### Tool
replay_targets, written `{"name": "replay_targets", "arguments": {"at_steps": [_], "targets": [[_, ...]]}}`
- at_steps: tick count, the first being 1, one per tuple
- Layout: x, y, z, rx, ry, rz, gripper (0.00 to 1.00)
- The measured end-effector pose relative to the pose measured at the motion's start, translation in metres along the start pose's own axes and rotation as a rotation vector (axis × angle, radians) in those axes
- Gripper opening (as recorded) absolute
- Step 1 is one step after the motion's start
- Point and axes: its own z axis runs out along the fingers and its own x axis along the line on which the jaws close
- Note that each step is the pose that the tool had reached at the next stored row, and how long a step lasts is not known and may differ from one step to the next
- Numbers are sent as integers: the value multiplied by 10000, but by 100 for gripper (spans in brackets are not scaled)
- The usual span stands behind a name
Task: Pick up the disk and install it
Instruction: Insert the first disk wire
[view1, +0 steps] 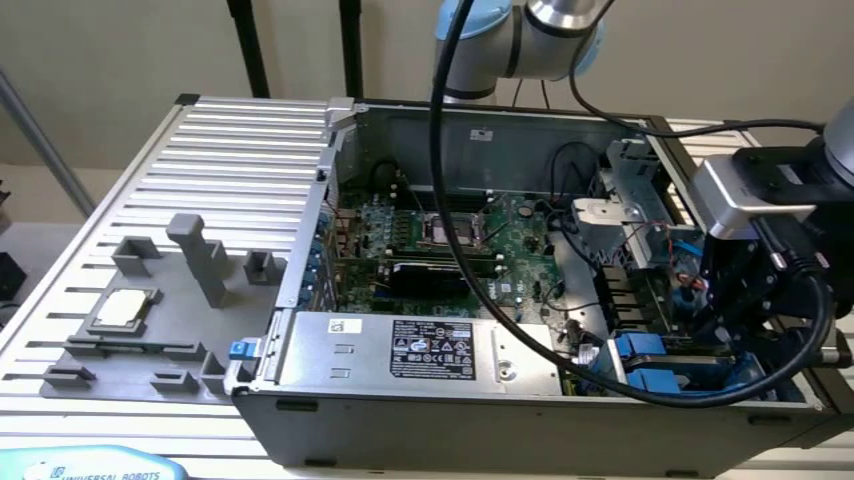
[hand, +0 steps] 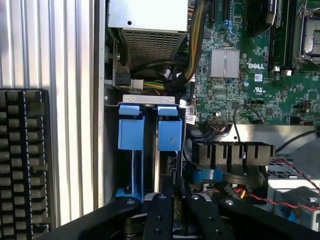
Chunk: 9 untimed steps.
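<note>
The black fingers (hand: 161, 205) look clenched on the silver-grey disk (hand: 170, 130) in its bright blue plastic carrier, standing edge-on in the drive bay of the open grey metal computer case (view1: 400, 430), where any tilt could jam it against the neighbouring blue carrier (hand: 131, 125).

Most of the disk (hand: 170, 132) sits hidden below its blue carrier end; the gripper (hand: 174, 212) runs off the picture's edge; the power supply label (view1: 434, 350) has print too small to read.

Smooth blue plastic disk frame (hand: 170, 134), dull grey sheet-metal case (view1: 427, 415), ribbed metal table (view1: 240, 140).
</note>
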Motion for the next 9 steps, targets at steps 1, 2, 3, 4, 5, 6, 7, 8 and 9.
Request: {"name": "replay_targets", "arguments": {"at_steps": [1, 2, 3, 4, 5, 6, 7, 8, 9], "targets": [[-1, -2, 4, 4, 41, 46, 16], [-3, -3, 7, 7, 76, 86, 16], [-7, -3, 9, 9, 104, 118, 16], [-14, -4, 12, 11, 128, 142, 16], [-22, -4, 13, 13, 148, 162, 16], [-31, -5, 15, 14, 167, 181, 16], [-41, -5, 16, 15, 182, 199, 16], [-51, -6, 17, 17, 197, 217, 16], [-59, -7, 18, 19, 218, 240, 16]]}}
